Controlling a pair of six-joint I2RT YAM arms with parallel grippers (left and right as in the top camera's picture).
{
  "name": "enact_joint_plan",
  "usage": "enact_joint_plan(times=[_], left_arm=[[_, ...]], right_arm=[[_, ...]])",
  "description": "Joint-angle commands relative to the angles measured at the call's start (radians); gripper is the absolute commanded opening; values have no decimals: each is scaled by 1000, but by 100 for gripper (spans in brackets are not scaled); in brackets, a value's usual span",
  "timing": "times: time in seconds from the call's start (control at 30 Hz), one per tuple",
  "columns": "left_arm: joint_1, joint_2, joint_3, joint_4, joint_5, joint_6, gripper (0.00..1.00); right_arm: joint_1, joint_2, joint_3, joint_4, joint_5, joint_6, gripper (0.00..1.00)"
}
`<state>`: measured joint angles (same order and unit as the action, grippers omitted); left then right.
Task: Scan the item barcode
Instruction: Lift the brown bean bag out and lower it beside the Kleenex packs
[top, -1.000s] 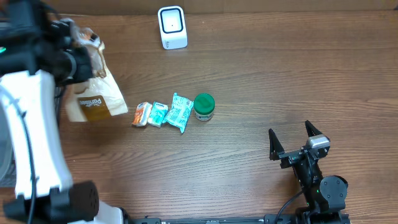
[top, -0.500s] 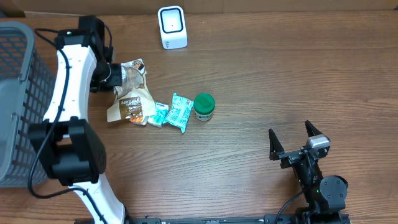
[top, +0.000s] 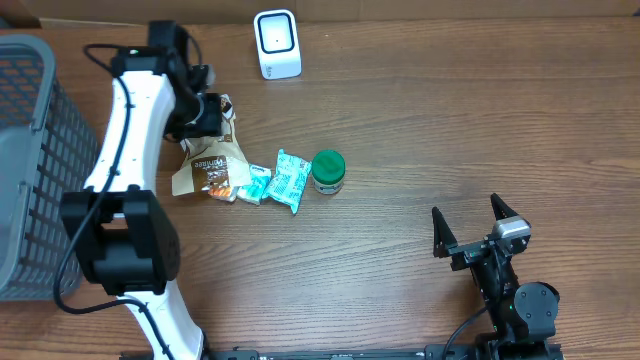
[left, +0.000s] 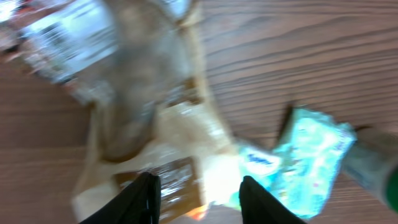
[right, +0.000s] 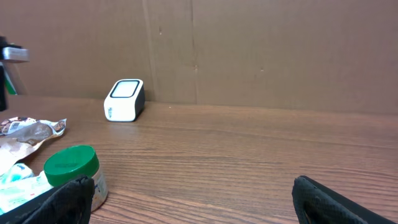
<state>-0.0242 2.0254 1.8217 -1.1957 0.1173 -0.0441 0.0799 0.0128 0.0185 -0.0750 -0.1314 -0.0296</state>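
Item: tan crinkled snack bag (top: 208, 162), clear top, dark label, lying flat just beyond the left fingers (left: 144, 199), across their gap.
Reader: white boxy scanner (top: 276, 44), upright, well apart from those fingers.

- Hardly any words can be read anywhere.
- The brown bag (top: 207, 165) has a dark label, but its small print is too blurry.
- The print on the teal packets (top: 288, 180) is too small.

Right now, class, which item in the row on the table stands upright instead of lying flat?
The green-lidded jar at the row's right end; the teal packets and the brown bag all lie flat.
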Motion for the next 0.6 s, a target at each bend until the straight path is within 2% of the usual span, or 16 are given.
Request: enact_joint_plan(times=[0.0,0.1,0.17,0.27,0.57], left_arm=[[-38,-18,-5,29,35,-8,43],[-51,-4,-16,68,33,-9,35],[-54,13,-19,83,34,-9,19],[-58,45,-19,94,35,-9,4],[-66,172,-19,114,59,-3,5]], right_arm=[[-2,-10,-11,5,-4,4,100],[-2,-10,-11,5,-4,4,100],[-2,-10,-11,5,-4,4,100],[-2,-10,-11,5,-4,4,100],[-2,-10,-11,5,-4,4,100]])
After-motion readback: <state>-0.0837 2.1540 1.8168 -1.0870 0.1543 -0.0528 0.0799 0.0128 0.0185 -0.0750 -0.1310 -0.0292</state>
